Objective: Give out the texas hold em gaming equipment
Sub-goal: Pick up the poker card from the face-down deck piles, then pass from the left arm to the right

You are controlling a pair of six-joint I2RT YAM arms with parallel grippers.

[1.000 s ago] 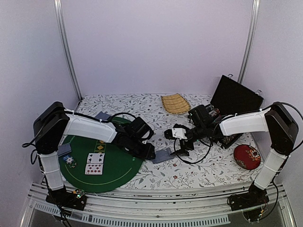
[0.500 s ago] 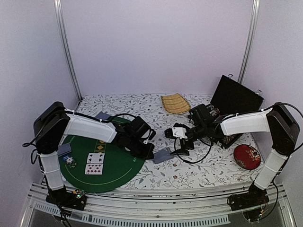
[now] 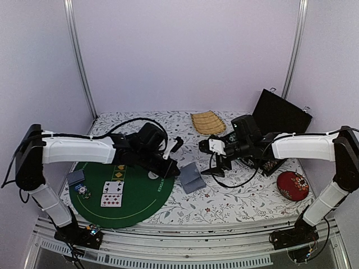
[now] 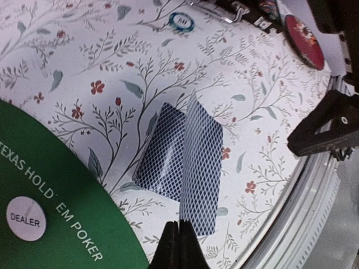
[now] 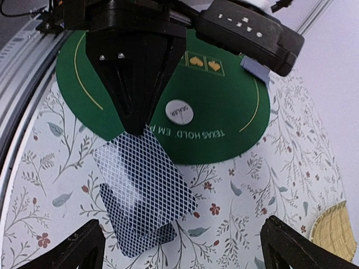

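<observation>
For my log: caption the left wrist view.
Left claw holds one card over a second card, beside the green mat.

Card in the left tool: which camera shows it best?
Right wrist: the card faces that camera, with its whole patterned back visible, pinched at one edge by the left tool. Left wrist sees it steeply foreshortened; top external shows only a small grey-blue patch.

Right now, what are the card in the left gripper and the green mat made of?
Card: thin, stiff coated paper or plastic; it looks flat though pinched by one edge in the left gripper. Green mat: matte, felt-like, with printed white lettering; could be fabric or rubber.
</observation>
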